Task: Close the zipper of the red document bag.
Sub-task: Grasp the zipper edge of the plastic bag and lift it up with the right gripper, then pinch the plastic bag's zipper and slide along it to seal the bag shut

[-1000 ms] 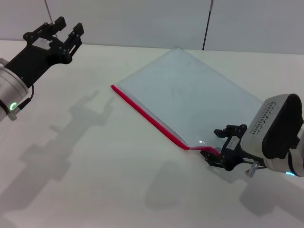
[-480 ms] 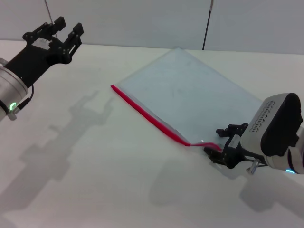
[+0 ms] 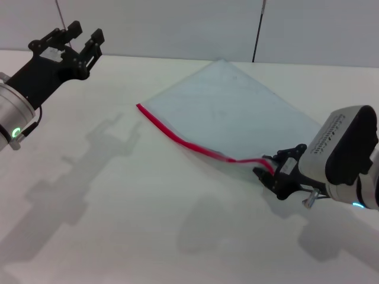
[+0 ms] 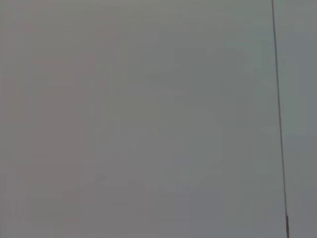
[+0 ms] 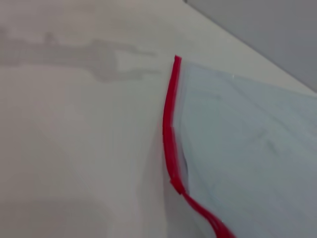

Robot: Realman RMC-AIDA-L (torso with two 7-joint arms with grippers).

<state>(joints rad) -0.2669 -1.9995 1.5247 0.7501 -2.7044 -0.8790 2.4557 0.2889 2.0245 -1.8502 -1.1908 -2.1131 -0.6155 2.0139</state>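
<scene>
The bag lies flat on the table, mid-right, with the zipper along its edge facing seven o'clock. The right gripper sits at four o'clock, fingers closing on the zipper's near end, where the strip bows and lifts. The step in hand looks like grasping the zip. Next it likely needs the bag held down. The left gripper hangs at ten o'clock, fingers spread, holding nothing.

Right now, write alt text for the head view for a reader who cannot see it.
The right gripper is closing on the near end of the red zipper on the clear document bag, bending the strip. The left gripper hangs open, apart, above the white table.
</scene>
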